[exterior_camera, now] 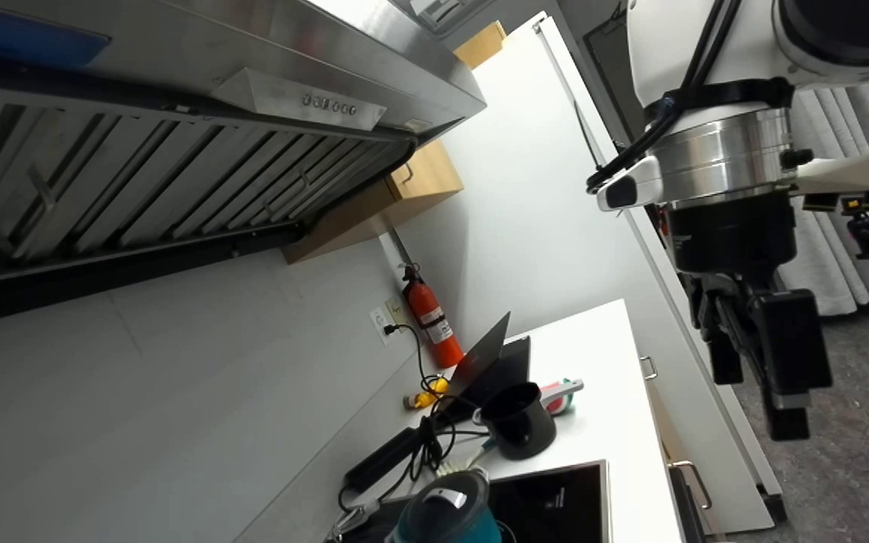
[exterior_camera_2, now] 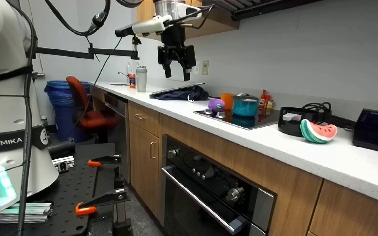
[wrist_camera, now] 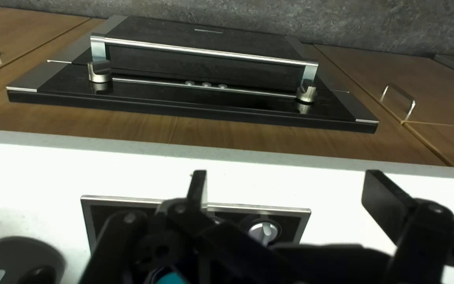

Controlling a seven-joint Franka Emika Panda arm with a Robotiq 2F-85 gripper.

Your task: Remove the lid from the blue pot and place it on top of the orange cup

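My gripper (exterior_camera_2: 177, 75) is spread wide, holding nothing

In the wrist view it mostly hides the blue pot (wrist_camera: 170, 278) at lower centre; a teal bit shows. In an exterior view the bottom edge cuts this pot, one lid (exterior_camera: 446, 509) on it. In an exterior view, right of centre, this pot on the cooktop (exterior_camera_2: 264, 118) and one purple toy (exterior_camera_2: 216, 105) partly hide one orange cup (exterior_camera_2: 227, 100). One watermelon slice (exterior_camera_2: 319, 131) partly blocks one black pot (exterior_camera_2: 287, 124).
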